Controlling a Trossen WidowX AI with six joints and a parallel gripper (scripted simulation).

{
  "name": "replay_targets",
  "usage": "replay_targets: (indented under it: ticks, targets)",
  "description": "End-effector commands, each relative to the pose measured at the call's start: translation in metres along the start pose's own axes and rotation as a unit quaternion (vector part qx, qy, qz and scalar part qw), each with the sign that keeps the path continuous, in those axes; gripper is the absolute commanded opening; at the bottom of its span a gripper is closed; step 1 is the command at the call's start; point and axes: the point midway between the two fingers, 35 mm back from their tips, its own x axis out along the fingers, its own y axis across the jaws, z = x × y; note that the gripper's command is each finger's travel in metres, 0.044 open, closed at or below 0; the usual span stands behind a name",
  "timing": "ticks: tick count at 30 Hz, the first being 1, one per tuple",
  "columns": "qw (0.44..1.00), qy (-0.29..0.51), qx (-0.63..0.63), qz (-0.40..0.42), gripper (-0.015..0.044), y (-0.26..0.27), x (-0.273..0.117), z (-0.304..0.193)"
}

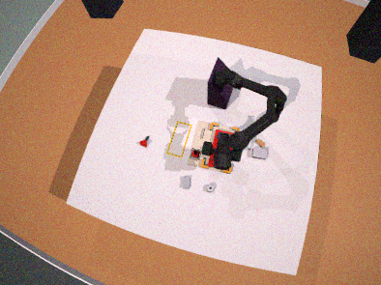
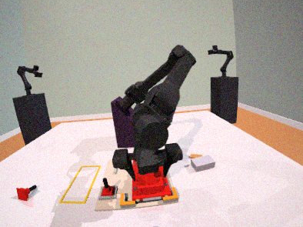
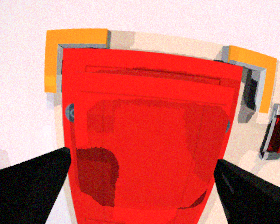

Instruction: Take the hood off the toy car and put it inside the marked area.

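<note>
The red hood lies on the toy car, on a beige base with orange corner pieces. The hood's outer edge cannot be told clearly from the rest of the red car. My gripper is open over it, one black finger beside each long side. In the wrist view the fingertips appear close to the red edges; contact cannot be told. The fingertips are hidden in the top view. The marked area, a yellow outline, lies left of the base with nothing inside.
A red switch with a black lever stands on the base's left part. A red piece lies farther left. A grey block lies right. Another grey block and a small round piece lie near the base.
</note>
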Motion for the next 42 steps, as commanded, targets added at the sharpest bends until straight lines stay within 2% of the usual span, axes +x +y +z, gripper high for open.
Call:
replay_targets:
  ticks: [1, 11, 22, 42]
  targets:
    - [1.000, 0.000, 0.000, 0.000, 0.0361, 0.000, 0.000, 0.000]
    - [1.000, 0.000, 0.000, 0.000, 0.0295, 0.000, 0.000, 0.000]
    - [1.000, 0.000, 0.000, 0.000, 0.0006, 0.000, -0.006, 0.000]
    - [1.000, 0.000, 0.000, -0.001, 0.0000, 0.000, -0.019, 0.000]
